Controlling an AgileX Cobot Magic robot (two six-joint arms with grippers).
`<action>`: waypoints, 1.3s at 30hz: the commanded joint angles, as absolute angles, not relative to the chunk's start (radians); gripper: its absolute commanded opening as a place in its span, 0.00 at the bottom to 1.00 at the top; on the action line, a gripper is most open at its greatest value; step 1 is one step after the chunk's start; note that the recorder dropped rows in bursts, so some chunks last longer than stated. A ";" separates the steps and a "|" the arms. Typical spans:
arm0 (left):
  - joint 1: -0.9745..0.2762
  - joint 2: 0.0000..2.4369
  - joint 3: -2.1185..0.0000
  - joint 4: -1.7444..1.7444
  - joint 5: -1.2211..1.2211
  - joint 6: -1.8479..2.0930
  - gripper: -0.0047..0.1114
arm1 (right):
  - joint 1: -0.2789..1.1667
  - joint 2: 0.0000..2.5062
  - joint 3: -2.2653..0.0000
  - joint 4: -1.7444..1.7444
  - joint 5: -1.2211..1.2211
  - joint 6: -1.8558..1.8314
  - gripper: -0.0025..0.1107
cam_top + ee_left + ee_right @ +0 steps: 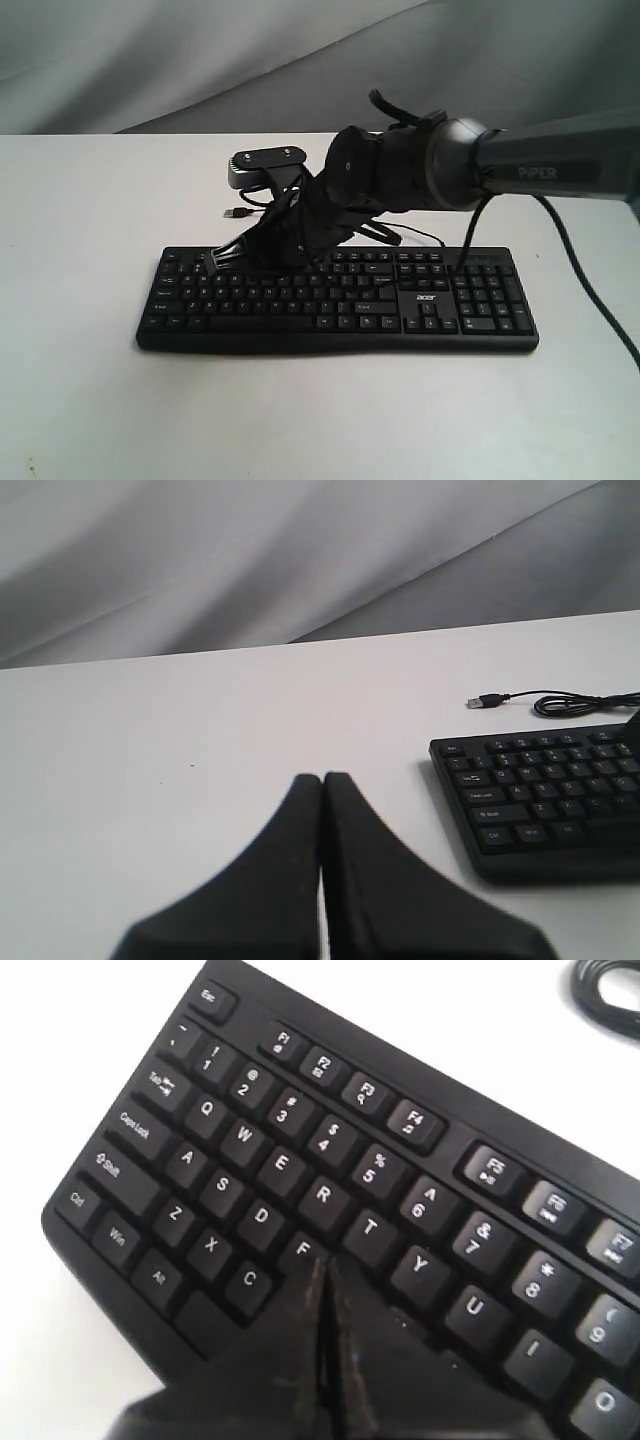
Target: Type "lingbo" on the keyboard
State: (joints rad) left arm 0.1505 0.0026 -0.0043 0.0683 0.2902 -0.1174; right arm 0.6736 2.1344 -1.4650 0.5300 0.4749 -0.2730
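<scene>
The black keyboard (340, 312) lies across the white table (80, 300), its acer logo facing the exterior camera. My right arm reaches in from the right over its left half. The right gripper (262, 266) is shut and empty. In the right wrist view its tips (322, 1260) sit right beside the F key (298, 1250) of the keyboard (300, 1150) and hide the key after it. I cannot tell whether they touch. My left gripper (322, 778) is shut and empty above bare table, off the Esc end of the keyboard (545, 790).
The keyboard's thin black cable ends in a loose USB plug (235, 213) on the table behind it, with a coil (570, 705) beside the plug (485, 701). A grey cloth backdrop (150, 60) hangs behind the table.
</scene>
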 commanded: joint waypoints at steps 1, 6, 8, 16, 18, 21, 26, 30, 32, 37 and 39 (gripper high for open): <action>0.152 0.000 0.000 0.060 0.286 -0.121 0.04 | 0.679 2.181 -1.545 0.557 0.535 -0.291 0.02; 0.152 0.000 0.000 0.060 0.286 -0.121 0.04 | 0.679 2.200 -1.560 0.543 0.541 -0.282 0.02; 0.152 0.000 0.000 0.060 0.286 -0.121 0.04 | 0.677 2.207 -1.560 0.543 0.541 -0.280 0.02; 0.152 0.000 0.000 0.060 0.286 -0.121 0.04 | 0.677 2.221 -1.560 0.532 0.539 -0.280 0.02; 0.152 0.000 0.000 0.060 0.286 -0.121 0.04 | 0.674 2.221 -1.560 0.531 0.539 -0.280 0.02; 0.152 0.000 0.000 0.060 0.286 -0.121 0.04 | 0.674 2.223 -1.560 0.521 0.539 -0.275 0.02; 0.152 0.000 0.000 0.060 0.286 -0.121 0.04 | 0.674 2.223 -1.560 0.499 0.533 -0.255 0.02; 0.152 0.000 0.000 0.060 0.286 -0.121 0.04 | 0.674 2.223 -1.560 0.499 0.533 -0.255 0.02; 0.152 0.000 0.000 0.060 0.286 -0.121 0.04 | 0.674 2.223 -1.560 0.499 0.533 -0.255 0.02; 0.152 0.000 0.000 0.060 0.286 -0.121 0.04 | 0.674 2.226 -1.560 0.498 0.531 -0.255 0.02; 0.152 0.000 0.000 0.060 0.286 -0.121 0.04 | 0.674 2.227 -1.560 0.498 0.529 -0.255 0.02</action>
State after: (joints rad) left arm 0.1505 0.0026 -0.0043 0.0683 0.2902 -0.1174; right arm 0.6736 2.2234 -1.5545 0.5049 0.5401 -0.2557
